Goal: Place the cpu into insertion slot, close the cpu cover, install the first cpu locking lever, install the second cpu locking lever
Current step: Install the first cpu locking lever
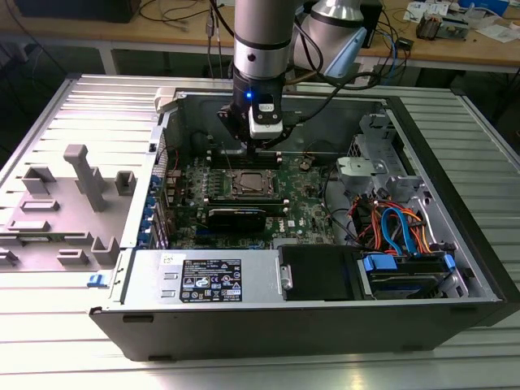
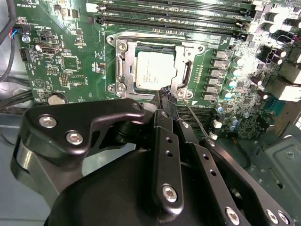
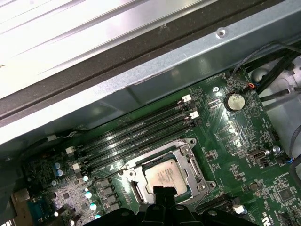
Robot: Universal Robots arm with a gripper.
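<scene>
The gripper (image 2: 162, 99) hangs straight down over the board (image 2: 70, 61), its fingers drawn together to a single narrow tip with nothing visible between them. In the second wrist view the tip sits at the edge of the slot (image 2: 115, 89) nearest the camera. Whether it touches metal there is hard to say.

Just beside the tip, a thin wire lever (image 2: 197, 120) runs out at a slant from the slot's corner.

The cpu (image 2: 155, 70) lies flat in the slot. The cover (image 2: 128, 66) looks to be folded down around it, the silver top showing through the window.

In the exterior view the slot sits left of the middle of the case (image 1: 455, 162), with memory slots (image 2: 164, 19) on its far side.

The cpu is likely light and stiff, with a fragile underside, so it is best held by its edges. The cover is probably thin and springy, and a push on its frame suits it better than one on the chip. The lever should flex and push back, and its bent end is the natural hold.
</scene>
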